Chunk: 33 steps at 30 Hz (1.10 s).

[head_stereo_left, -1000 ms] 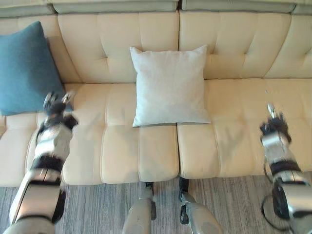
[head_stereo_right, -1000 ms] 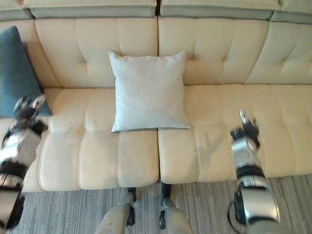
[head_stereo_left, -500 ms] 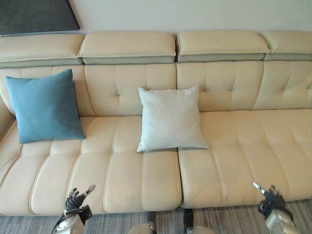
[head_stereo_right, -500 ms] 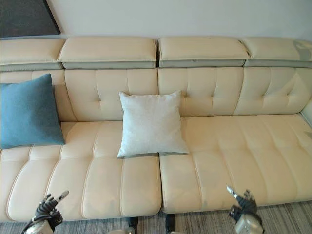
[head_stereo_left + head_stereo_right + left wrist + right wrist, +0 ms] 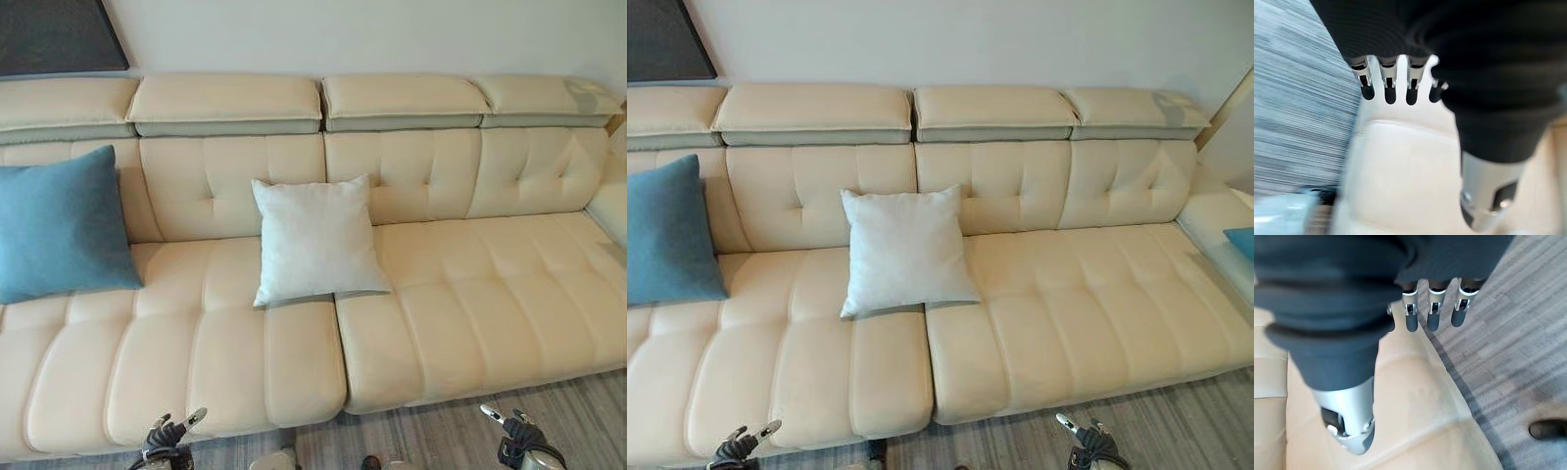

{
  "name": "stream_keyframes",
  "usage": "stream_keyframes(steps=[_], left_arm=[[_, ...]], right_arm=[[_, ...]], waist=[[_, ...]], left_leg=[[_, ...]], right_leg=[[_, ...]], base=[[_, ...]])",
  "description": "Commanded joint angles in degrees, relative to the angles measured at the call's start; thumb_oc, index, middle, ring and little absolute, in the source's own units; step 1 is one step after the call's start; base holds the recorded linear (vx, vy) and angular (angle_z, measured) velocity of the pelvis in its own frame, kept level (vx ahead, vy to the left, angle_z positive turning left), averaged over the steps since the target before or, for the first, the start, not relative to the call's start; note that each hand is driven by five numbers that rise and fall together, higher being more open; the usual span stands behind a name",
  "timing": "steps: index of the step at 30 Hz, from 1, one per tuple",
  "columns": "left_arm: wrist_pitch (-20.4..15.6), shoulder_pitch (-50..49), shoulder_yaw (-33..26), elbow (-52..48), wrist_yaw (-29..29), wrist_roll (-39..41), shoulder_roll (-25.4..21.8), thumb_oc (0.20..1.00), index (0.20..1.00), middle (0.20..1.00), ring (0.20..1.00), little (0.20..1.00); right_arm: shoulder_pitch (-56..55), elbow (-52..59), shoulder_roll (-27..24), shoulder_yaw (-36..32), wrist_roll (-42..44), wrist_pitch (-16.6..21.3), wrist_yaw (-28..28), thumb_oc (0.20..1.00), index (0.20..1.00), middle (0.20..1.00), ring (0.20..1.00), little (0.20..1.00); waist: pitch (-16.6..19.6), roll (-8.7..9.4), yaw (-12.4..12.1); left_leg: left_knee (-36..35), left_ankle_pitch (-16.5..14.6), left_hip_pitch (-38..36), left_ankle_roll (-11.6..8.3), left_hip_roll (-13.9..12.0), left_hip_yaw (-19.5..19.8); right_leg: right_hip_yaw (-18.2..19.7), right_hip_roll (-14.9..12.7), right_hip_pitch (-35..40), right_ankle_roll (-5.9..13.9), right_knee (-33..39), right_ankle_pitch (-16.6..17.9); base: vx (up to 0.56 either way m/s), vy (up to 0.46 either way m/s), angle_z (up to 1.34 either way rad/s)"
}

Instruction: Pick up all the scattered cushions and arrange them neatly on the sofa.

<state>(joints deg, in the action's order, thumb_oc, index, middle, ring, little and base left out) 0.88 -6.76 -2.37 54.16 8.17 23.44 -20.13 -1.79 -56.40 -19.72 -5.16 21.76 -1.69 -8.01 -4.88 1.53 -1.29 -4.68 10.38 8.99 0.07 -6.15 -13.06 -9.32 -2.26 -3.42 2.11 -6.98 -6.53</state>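
Note:
A blue cushion point(image 5: 64, 225) leans upright against the backrest at the left end of the cream sofa point(image 5: 470, 294). A pale grey cushion point(image 5: 313, 240) leans against the backrest near the middle seam. The corner of another blue cushion point(image 5: 1239, 242) shows by the sofa's armrest at the far right. My left hand point(image 5: 168, 439) hangs low in front of the left seat's front edge, and its straight fingers point(image 5: 1390, 88) hold nothing. Over the carpet before the right seat, my right hand point(image 5: 517, 433) is open too, its fingers point(image 5: 1432, 313) empty.
Grey striped carpet point(image 5: 441, 431) runs along the sofa's front. The sofa ends in an armrest at the right. A dark panel point(image 5: 54, 34) hangs on the wall above the left end. The right seats are bare.
The camera has pulled back and swung right, bringing more of the sofa and its right end into view. Both hands have come off the seat down to the front edge. The cushions lie as before.

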Motion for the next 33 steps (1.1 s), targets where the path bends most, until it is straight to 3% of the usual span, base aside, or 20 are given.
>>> stream_keyframes(steps=[1, 2, 6, 8, 10, 11, 13, 17, 20, 26, 29, 32, 33], left_arm=[[-0.87, 4.37, -0.27, 1.58, 0.02, -3.62, -1.45, 1.0, 1.0, 1.0, 1.0, 1.0], [-0.24, 4.85, 0.54, 2.56, -0.14, -4.78, -1.35, 1.0, 1.0, 1.0, 1.0, 1.0], [-0.19, 5.17, 2.0, 2.31, -0.59, -6.65, -0.87, 1.0, 1.0, 1.0, 1.0, 1.0], [-0.29, 5.43, 2.07, 2.41, -0.62, -6.35, -0.37, 1.0, 1.0, 1.0, 1.0, 1.0], [-0.26, 5.2, 2.09, 2.11, -0.78, -6.46, -0.05, 1.0, 1.0, 1.0, 1.0, 1.0], [-0.3, 4.94, 2.05, 1.97, -0.93, -6.36, 0.1, 1.0, 1.0, 1.0, 1.0, 1.0], [-0.38, 3.88, 2.16, 0.97, -1.11, -6.17, 0.45, 1.0, 1.0, 1.0, 1.0, 1.0], [-0.09, 3.26, 2.35, 1.65, -0.98, -5.3, 1.46, 1.0, 1.0, 1.0, 1.0, 1.0], [0.43, 3.69, 3.52, 3.49, -1.63, -7.07, 1.78, 1.0, 1.0, 1.0, 1.0, 1.0], [0.78, 4.55, 5.24, 5.87, -2.17, -9.03, 2.62, 1.0, 1.0, 1.0, 1.0, 1.0], [0.89, 7.06, 7.6, 8.78, -2.31, -12.03, 3.62, 1.0, 1.0, 1.0, 1.0, 1.0], [0.69, 7.66, 7.69, 8.98, -2.07, -12.8, 3.61, 1.0, 1.0, 1.0, 1.0, 1.0], [0.58, 7.75, 7.86, 9.09, -1.92, -13.56, 3.56, 1.0, 1.0, 1.0, 1.0, 1.0]], right_arm=[[1.46, -2.26, -0.55, 1.88, -2.86, 0.17, 0.03, 1.0, 1.0, 1.0, 1.0, 1.0], [1.05, -2.81, -0.83, 2.44, -3.27, -0.18, 0.21, 1.0, 1.0, 1.0, 1.0, 1.0], [0.53, -3.06, -1.16, 2.99, -3.91, -0.18, 0.52, 1.0, 1.0, 1.0, 1.0, 1.0], [1.14, -2.68, -1.42, 3.19, -3.77, -0.4, 0.56, 1.0, 1.0, 1.0, 1.0, 1.0], [1.21, -2.77, -1.14, 3.21, -3.59, -0.63, 0.97, 1.0, 1.0, 1.0, 1.0, 1.0], [1.2, -2.66, -0.93, 3.22, -3.24, -0.61, 1.07, 1.0, 1.0, 1.0, 1.0, 1.0], [0.99, -2.7, -0.64, 3.77, -3.22, -0.78, 1.65, 1.0, 1.0, 1.0, 1.0, 1.0], [0.12, -3.98, 0.6, 4.41, -3.14, -0.96, 2.07, 1.0, 1.0, 1.0, 1.0, 1.0], [-0.57, -4.74, 0.71, 3.52, -2.31, -0.98, 2.0, 1.0, 1.0, 1.0, 1.0, 1.0], [-0.52, -5.4, 0.77, 2.98, -1.38, -0.83, 1.92, 1.0, 1.0, 1.0, 1.0, 1.0], [1.05, -6.05, 0.79, 2.23, -0.35, -0.53, 1.68, 1.0, 1.0, 1.0, 1.0, 1.0], [1.56, -6.01, 0.75, 2.11, -0.7, -0.4, 1.56, 1.0, 1.0, 1.0, 1.0, 1.0], [1.5, -6.1, 0.81, 2.0, -1.22, -0.29, 1.3, 1.0, 1.0, 1.0, 1.0, 1.0]], waist=[[-2.51, 0.55, 1.14], [-3.71, 0.12, 1.63], [-5.16, -0.35, 1.78], [-5.71, -0.23, 1.48], [-4.98, 0.23, 1.76], [-4.65, 0.57, 1.64], [-3.8, 0.33, 1.66], [-2.05, -1.15, 2.57], [-1.04, -1.64, 3.81], [-1.23, -2.26, 5.07], [-2.59, -3.27, 7.62], [-3.81, -3.69, 7.92], [-4.4, -3.83, 7.58]], left_leg=[[-0.32, -3.84, -1.63, -3.56, 4.62, 2.16], [-0.32, -1.81, -1.2, -5.05, 3.79, 2.34], [-0.32, -0.2, -0.46, -6.25, 3.69, 4.14], [-0.32, -0.91, -2.82, -5.08, 5.0, 6.47], [2.66, -4.76, -4.15, -3.53, 5.58, 5.51], [6.45, -8.08, -4.76, -2.71, 6.23, 5.89], [7.75, -11.72, -7.43, -1.75, 7.21, 7.43], [-0.32, -9.27, -11.19, -2.14, 7.06, 9.43], [-0.32, -10.42, -11.51, -2.14, 7.2, 8.81], [-0.32, -11.91, -12.78, -1.16, 7.48, 6.16], [-0.32, -13.51, -12.87, 0.16, 7.32, -1.07], [-0.32, -14.07, -13.01, 0.37, 6.76, -4.75], [-0.32, -15.06, -13.94, 0.06, 6.34, -6.96]], right_leg=[[-0.18, 1.79, 9.9, 2.1, 10.56, 0.2], [-0.61, 2.96, 9.78, 1.29, 10.48, 0.32], [-1.56, 3.14, 9.21, 0.84, 9.99, 0.9], [-1.58, 2.51, 8.36, 0.96, 9.59, 1.77], [-1.38, 1.45, 7.38, 1.34, 9.65, 2.88], [-0.66, 0.98, 7.22, 1.38, 9.91, 3.25], [0.47, 1.09, 6.96, 1.44, 10.27, 3.48], [1.63, 2.51, 6.45, 1.6, 10.74, 3.87], [1.72, 2.38, 6.67, 1.78, 11.06, 4.17], [4.92, 1.89, 6.35, 2.59, 11.12, 5.26], [9.99, 1.56, 1.71, 4.49, 7.0, 6.1], [8.37, 0.88, -1.15, 5.19, 3.29, 6.03], [3.85, -0.56, -1.57, 5.73, 2.17, 5.63]], base=[[-0.44, -0.369, -0.04], [-0.33, -0.263, 0.06], [-0.32, -0.185, 0.18], [-0.27, -0.102, -0.14], [-0.13, -0.051, -0.25], [-0.1, -0.029, -0.25], [-0.06, -0.004, -0.16], [-0.02, 0.04, -0.2], [-0.01, 0.083, -0.13], [-0.02, 0.101, -0.33], [-0.09, 0.175, -0.55], [-0.07, 0.078, -1.29], [-0.01, 0.013, -1.26]])
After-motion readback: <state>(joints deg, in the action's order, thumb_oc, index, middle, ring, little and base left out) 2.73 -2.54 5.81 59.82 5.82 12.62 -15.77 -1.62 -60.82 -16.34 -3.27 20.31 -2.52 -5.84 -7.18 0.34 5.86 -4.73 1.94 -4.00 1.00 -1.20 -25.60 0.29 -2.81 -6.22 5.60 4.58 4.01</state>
